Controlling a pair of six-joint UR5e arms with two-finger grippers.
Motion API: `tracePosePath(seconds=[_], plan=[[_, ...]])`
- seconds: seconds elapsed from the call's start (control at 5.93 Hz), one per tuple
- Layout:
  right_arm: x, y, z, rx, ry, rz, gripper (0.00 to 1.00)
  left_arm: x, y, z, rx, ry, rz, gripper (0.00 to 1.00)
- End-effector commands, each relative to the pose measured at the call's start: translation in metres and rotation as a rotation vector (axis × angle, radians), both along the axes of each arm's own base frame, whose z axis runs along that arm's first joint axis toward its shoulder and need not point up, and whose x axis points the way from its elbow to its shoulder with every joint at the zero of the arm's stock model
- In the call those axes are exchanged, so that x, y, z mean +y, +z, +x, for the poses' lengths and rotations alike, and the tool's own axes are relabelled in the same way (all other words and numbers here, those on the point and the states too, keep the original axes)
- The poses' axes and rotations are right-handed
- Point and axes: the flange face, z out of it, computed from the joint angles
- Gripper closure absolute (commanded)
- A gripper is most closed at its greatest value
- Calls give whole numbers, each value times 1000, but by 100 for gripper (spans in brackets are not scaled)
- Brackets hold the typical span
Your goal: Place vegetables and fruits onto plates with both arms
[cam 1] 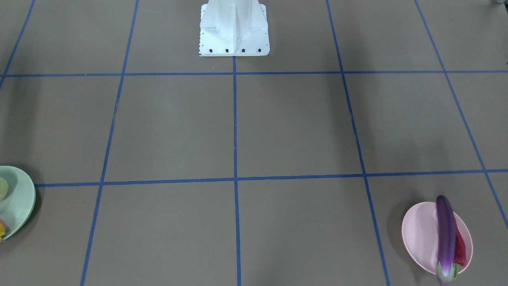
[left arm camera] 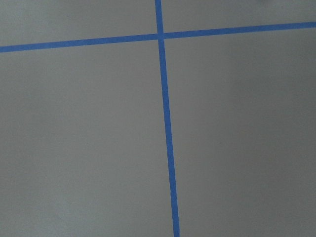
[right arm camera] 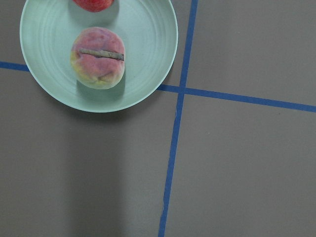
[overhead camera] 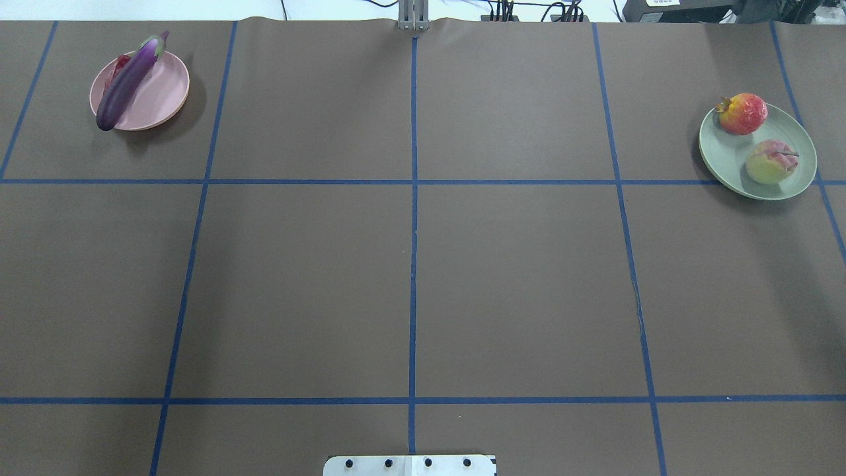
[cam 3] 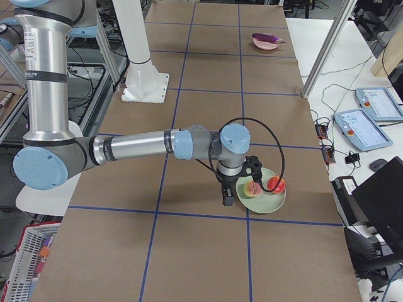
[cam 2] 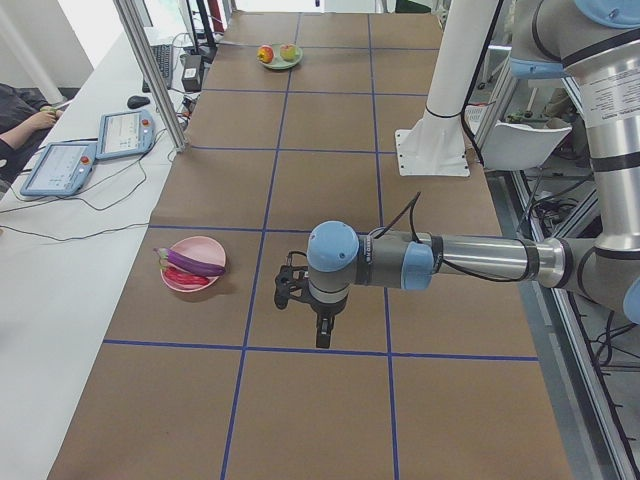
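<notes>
The purple eggplant lies slanted across the pink plate at the far left, its ends past the rim, with the red chili beside it. On the mint green plate at the far right sit the pomegranate-like fruit and the peach. My left gripper hangs over bare table, a little way from the pink plate. The right gripper points down just beside the green plate. Whether either gripper is open or shut, I cannot tell. The right wrist view looks down on the peach.
The white pedestal base stands at the robot's edge of the brown table with its blue tape grid. Beyond the far edge are teach pendants, cables and an aluminium post. A person's hand rests there.
</notes>
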Motion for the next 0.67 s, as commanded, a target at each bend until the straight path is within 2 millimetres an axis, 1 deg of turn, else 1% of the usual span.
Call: tracePosePath(seconds=[0.0, 0.51], plan=[[-4, -3, -3, -5, -3, 3, 0, 0, 0, 0, 1, 1, -1, 0], [-5, -7, -3, -15, -7, 14, 0, 0, 6, 1, -6, 4, -8, 0]])
